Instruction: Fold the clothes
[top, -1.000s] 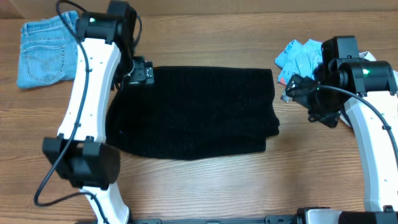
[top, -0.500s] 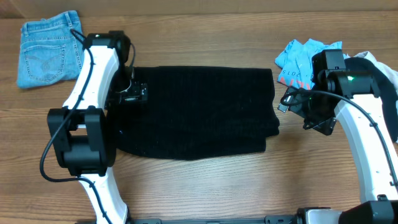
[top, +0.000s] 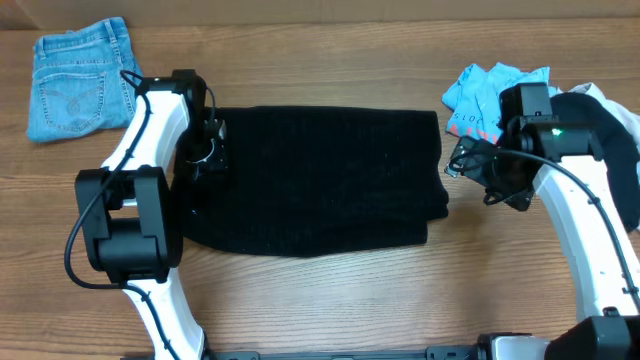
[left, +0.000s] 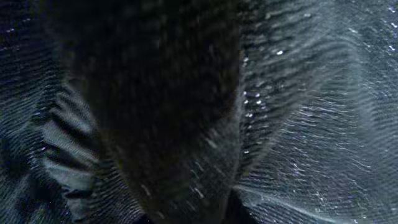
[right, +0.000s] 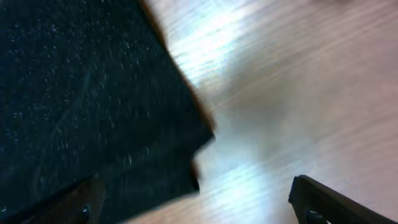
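Observation:
A black knit garment (top: 320, 180) lies flat across the middle of the table, folded into a rough rectangle. My left gripper (top: 205, 150) is pressed down on its left edge. In the left wrist view a bunched ridge of the black fabric (left: 168, 124) rises into the jaws and hides the fingers. My right gripper (top: 468, 160) hangs open just off the garment's right edge. In the right wrist view its fingers (right: 317, 199) straddle the garment's corner (right: 186, 143) with black fabric and bare wood between them.
Folded blue jeans (top: 75, 75) lie at the back left. A light blue cloth (top: 485, 95) and a dark and white pile (top: 605, 110) sit at the back right, close behind the right arm. Wooden table (top: 330, 300) shows along the front.
The left arm came down from the back onto the garment's left edge and its jaws closed into the fabric. The right gripper came down a little, beside the garment's right edge.

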